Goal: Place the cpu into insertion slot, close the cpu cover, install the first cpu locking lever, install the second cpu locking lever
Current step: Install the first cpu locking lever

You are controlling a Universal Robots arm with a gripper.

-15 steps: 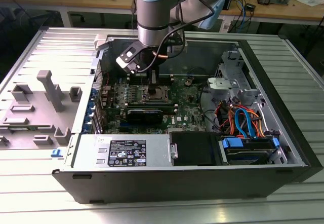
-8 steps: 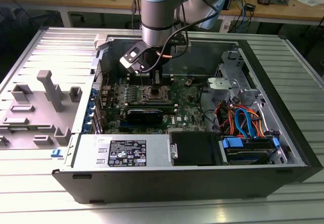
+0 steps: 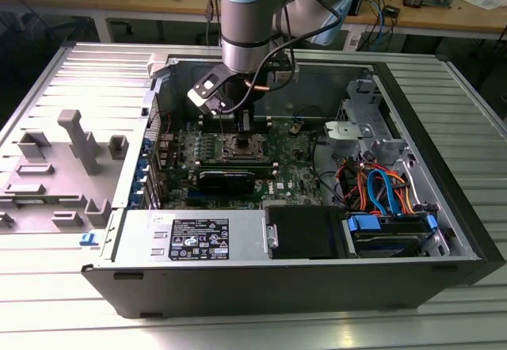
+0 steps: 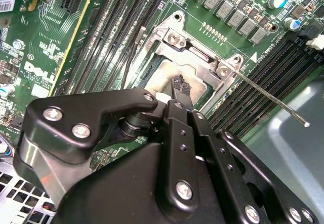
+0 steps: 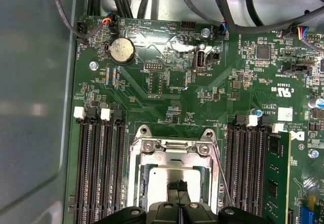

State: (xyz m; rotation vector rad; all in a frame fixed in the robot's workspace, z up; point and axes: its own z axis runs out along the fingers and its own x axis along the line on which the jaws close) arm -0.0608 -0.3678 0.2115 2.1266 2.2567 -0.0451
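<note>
The arm (image 3: 252, 9) reaches down from the exterior view's top, its last segment near vertical, with cables (image 3: 289, 29) looping off its side. The wrist (image 3: 242, 53) points straight down, and a camera bracket (image 3: 207, 90) juts from it toward the exterior view's left. Below it the gripper (image 3: 241, 124) hangs low, tips downward. In both wrist views its black fingers (image 4: 178, 86) (image 5: 175, 186) lie pressed together, no gap showing, with the linkage bars (image 4: 86, 122) folded in close behind them.

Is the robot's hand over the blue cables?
No, the gripper hangs over the insertion slot, apart from the blue cables.
</note>
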